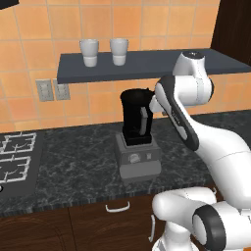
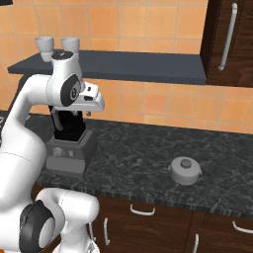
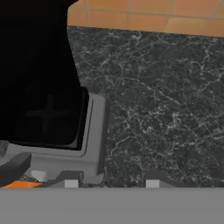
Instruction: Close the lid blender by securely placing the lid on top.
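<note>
a: what's the room like?
b: orange tiled wall, a dark marbled worktop (image 2: 143,158) over brown drawers, a grey shelf (image 1: 147,62) above it, and a stove (image 1: 14,159) at the left end.
a: anything on the shelf?
b: two white cups (image 1: 104,51), upright, side by side. i can't see into them.
a: where's the blender?
b: the blender (image 1: 136,135) stands on the worktop under the shelf, black jar upright on its grey base. the jar's mouth is uncovered; the hand view looks down into the jar (image 3: 41,87) and shows a faint cross shape at the bottom, nothing else that i can make out.
a: and the lid?
b: the lid (image 2: 185,170) lies flat on the worktop, knob up, well apart from the blender, off to the robot's right.
a: the pincer?
b: the pincer (image 3: 109,178) hangs just beside the jar's upper part, on its right, above the worktop. the two fingertips (image 3: 70,178) stand apart with nothing between them.
</note>
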Robot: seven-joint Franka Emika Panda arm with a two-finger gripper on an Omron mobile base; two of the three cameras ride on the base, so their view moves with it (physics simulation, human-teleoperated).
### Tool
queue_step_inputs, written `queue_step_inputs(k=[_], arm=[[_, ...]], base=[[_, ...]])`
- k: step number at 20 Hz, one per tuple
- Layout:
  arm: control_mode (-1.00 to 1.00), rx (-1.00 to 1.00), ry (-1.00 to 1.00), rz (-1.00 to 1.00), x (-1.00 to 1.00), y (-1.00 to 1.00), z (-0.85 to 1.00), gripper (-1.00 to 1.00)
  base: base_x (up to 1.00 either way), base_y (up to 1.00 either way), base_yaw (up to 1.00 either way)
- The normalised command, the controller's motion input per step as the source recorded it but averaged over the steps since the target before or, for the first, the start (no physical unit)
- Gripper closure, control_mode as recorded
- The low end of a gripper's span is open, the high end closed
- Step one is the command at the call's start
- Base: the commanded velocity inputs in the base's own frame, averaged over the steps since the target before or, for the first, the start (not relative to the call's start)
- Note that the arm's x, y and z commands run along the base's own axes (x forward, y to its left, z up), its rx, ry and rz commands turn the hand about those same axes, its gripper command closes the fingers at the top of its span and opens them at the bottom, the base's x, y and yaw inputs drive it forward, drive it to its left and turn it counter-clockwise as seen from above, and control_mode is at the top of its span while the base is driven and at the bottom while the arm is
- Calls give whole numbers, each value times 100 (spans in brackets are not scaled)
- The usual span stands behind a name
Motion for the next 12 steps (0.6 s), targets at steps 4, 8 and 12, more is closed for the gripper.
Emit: queue_step_inputs(k=[4,8,12], arm=[[-100,0,0,0,-18,-6,-2,-100],[-100,0,-5,-5,-36,-42,-20,-100],[-100,3,-9,-13,-30,-61,-22,-100]], base=[[0,0,0],[0,0,0],[0,0,0]])
